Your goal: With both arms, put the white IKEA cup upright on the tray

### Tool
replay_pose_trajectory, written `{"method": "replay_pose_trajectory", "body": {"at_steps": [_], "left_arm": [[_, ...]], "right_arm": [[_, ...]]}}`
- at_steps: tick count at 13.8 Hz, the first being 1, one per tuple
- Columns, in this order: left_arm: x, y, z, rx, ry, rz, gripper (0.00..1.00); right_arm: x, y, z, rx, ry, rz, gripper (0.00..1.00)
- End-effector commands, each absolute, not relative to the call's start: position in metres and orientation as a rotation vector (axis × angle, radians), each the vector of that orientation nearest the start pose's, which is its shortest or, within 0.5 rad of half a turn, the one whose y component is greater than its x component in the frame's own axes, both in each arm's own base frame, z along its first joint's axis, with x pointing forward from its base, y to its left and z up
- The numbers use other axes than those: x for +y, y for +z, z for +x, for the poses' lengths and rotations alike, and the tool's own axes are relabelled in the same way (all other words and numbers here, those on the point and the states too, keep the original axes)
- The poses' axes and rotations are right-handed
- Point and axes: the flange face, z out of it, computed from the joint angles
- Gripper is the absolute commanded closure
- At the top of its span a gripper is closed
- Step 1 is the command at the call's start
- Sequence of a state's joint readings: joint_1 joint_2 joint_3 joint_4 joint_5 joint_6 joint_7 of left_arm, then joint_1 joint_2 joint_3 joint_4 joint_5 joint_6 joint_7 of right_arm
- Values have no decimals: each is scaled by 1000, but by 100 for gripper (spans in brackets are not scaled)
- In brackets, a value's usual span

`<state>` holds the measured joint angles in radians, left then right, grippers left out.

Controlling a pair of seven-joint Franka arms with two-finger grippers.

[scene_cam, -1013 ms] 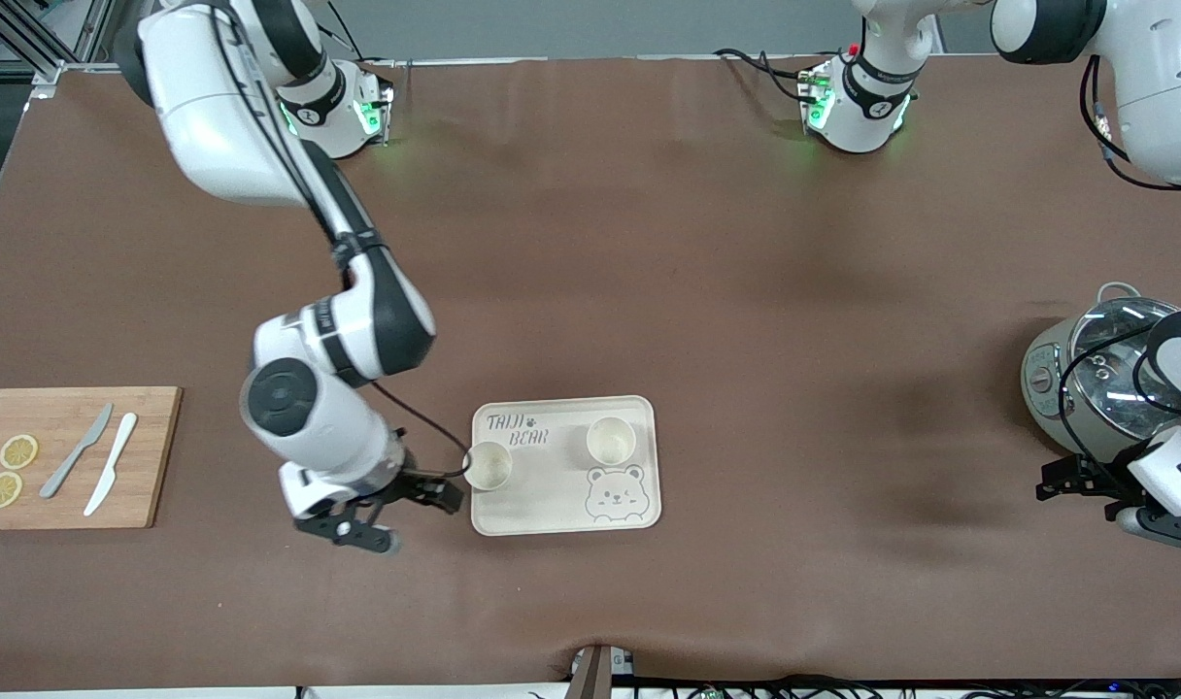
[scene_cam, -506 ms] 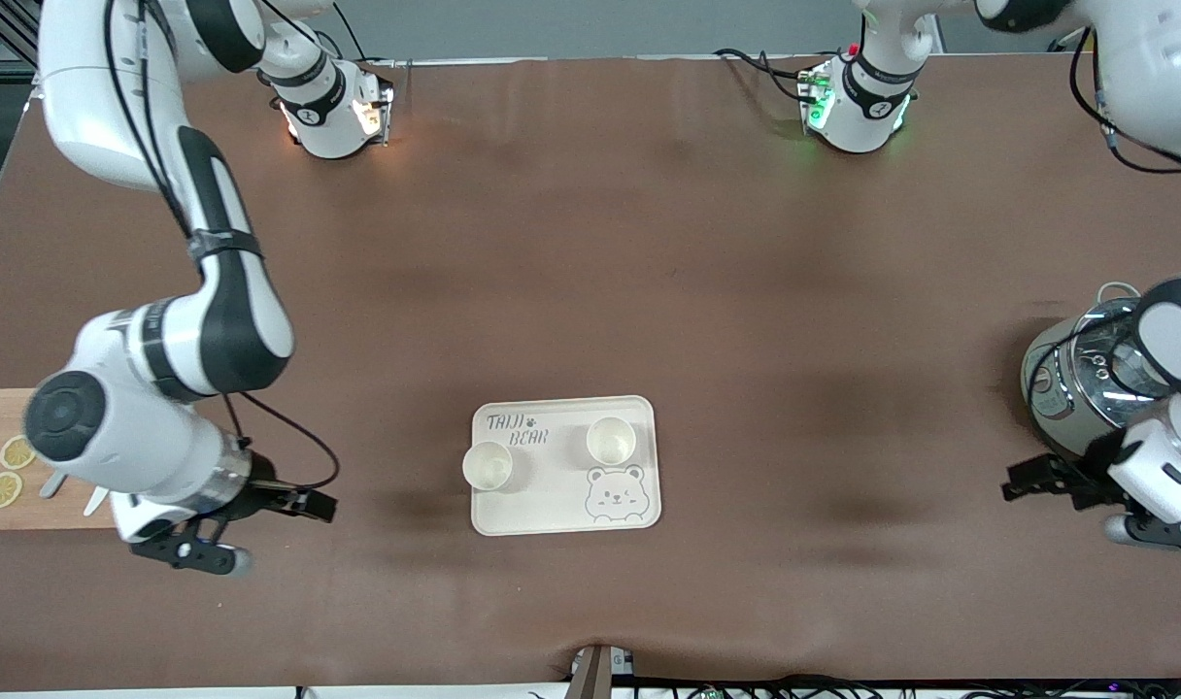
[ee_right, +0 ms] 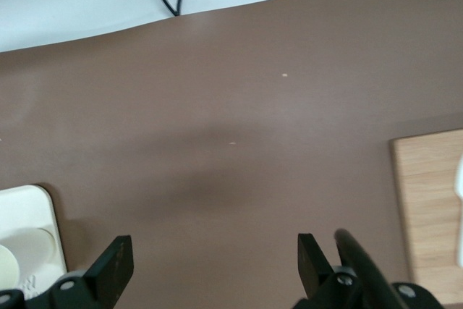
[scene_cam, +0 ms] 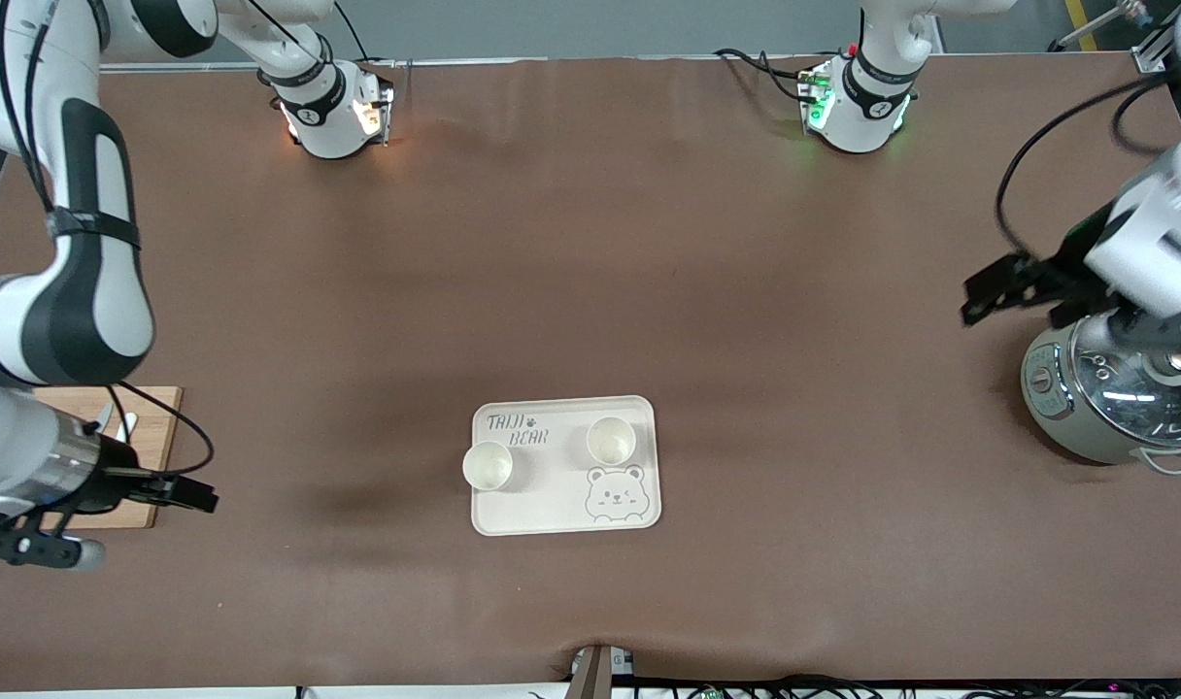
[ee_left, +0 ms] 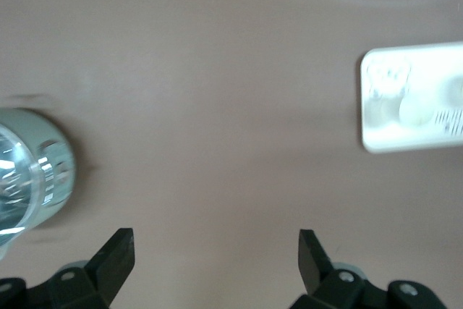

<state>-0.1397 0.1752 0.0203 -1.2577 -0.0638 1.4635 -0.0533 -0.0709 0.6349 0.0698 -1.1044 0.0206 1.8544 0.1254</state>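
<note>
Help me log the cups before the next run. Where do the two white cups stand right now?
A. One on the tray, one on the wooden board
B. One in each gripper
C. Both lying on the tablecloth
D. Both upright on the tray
D: one cup stands at the tray's edge toward the right arm's end, the other cup stands beside the lettering, both mouths up.
</note>
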Motion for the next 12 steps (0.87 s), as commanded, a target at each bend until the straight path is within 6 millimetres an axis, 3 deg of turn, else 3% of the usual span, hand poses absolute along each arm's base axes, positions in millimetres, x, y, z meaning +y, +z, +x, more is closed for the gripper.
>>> {"method": "replay_pose_trajectory", "body": {"at_steps": [1,4,7,9,12], "left_arm": [[-73,682,557,267,15,-3107,0],[-89,655,559,344,107,-2989,0],[-94,637,571,358,136,-2992,0],[-94,635,573,360,131,-3003,0],[-93,636,575,358,113,-3059,0]], "right_arm": [[-42,497,698,203,-143,-3063,0],[-51,530,666,218,-97,-3074,0],[-49,573,639,208,-85,-3088,0],[-47,602,620,210,-116,-3100,0],[-43,620,585,212,-142,-3111,0]]}}
